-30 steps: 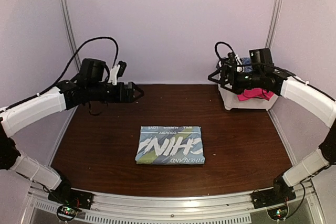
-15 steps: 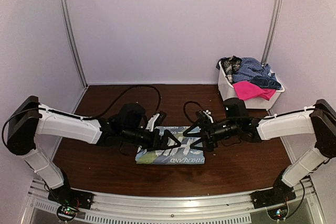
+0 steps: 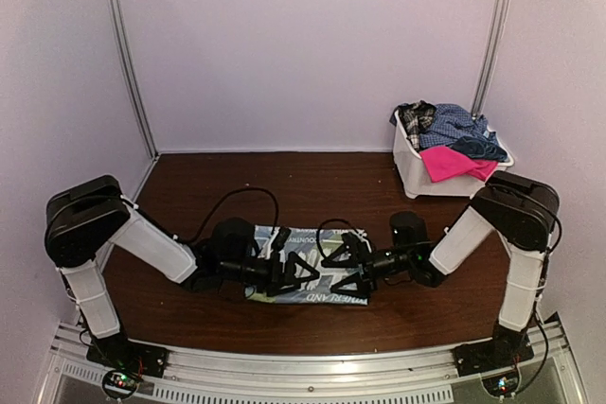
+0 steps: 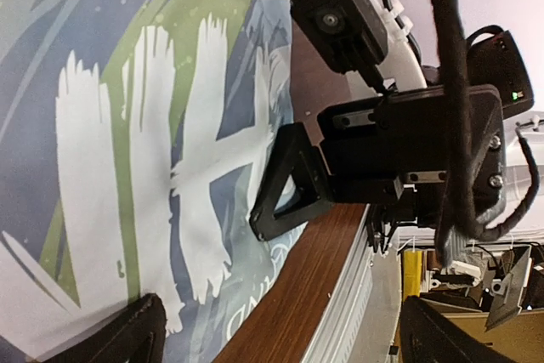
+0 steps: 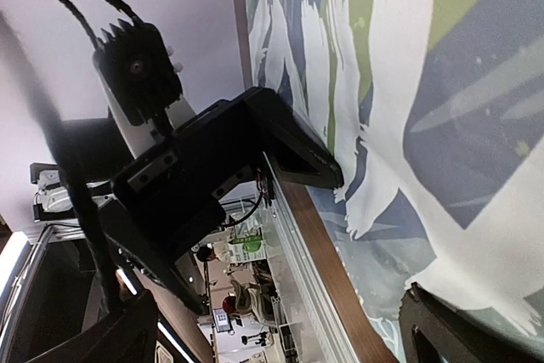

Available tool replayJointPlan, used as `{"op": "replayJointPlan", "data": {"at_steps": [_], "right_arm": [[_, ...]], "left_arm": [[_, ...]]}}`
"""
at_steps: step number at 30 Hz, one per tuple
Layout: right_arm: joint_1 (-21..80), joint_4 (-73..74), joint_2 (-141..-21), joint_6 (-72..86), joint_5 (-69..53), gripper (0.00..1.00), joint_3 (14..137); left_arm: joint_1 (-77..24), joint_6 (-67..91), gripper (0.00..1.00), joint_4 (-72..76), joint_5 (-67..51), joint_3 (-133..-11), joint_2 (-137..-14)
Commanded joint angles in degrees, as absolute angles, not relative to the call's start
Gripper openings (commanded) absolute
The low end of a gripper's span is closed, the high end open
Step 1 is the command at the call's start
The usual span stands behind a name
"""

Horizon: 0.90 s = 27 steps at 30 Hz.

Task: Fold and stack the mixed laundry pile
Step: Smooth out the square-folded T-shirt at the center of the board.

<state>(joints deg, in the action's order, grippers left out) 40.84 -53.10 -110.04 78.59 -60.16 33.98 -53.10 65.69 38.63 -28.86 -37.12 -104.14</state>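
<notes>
A folded light blue T-shirt (image 3: 327, 297) with white and green print lies flat at the table's middle; it fills much of the left wrist view (image 4: 127, 125) and the right wrist view (image 5: 425, 82). My left gripper (image 3: 308, 270) (image 4: 285, 337) and right gripper (image 3: 331, 267) (image 5: 280, 337) sit low over it, tips facing each other and close together. Both are open with nothing between the fingers. The rest of the mixed laundry pile (image 3: 450, 139) is heaped in the basket: blue check, hot pink, plaid and navy pieces.
The white plastic basket (image 3: 417, 177) stands at the back right corner by the wall. Bare brown table (image 3: 237, 186) surrounds the shirt. A metal rail (image 3: 312, 366) runs along the near edge. Each wrist view shows the other gripper: the right (image 4: 408, 150), the left (image 5: 195, 184).
Both arms have swung down from high at the back sides to the shirt, then folded their elbows and drawn nearer the front. The grippers stayed open. The shirt's near edge has moved slightly toward the front.
</notes>
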Motion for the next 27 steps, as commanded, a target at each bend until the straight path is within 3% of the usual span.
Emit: {"op": "replayJointPlan", "data": {"at_steps": [1, 4, 8, 12, 16, 19, 27], "right_arm": [[39.6, -65.3, -116.0, 83.5, -59.3, 1.00, 26.3], [38.3, -69.4, -116.7, 84.6, -59.2, 1.00, 22.7], [37.0, -66.2, -111.1, 82.7, -60.1, 1.00, 19.6], [35.8, -43.8, -98.7, 70.9, -60.0, 1.00, 22.6], [35.1, -14.3, -88.2, 54.0, -58.4, 1.00, 35.1], [34.4, -7.3, -88.7, 50.1, -58.5, 1.00, 42.8], [33.7, -15.1, -105.7, 53.3, -59.2, 1.00, 58.7]], "left_arm": [[-51.6, 69.7, 0.98, 44.8, -27.3, -29.6, -105.6], [-50.4, 70.9, 0.98, 48.2, -27.0, -24.8, -104.3], [-49.4, 68.5, 0.98, 41.0, -26.7, -22.3, -96.9], [-47.0, 64.0, 0.98, 27.4, -25.9, -23.6, -86.5], [-44.8, 55.5, 0.98, 11.7, -26.3, -32.1, -79.6], [-44.5, 52.0, 0.98, 8.8, -29.1, -39.9, -82.7], [-41.8, 48.8, 0.98, 12.9, -32.3, -56.5, -101.8]]}}
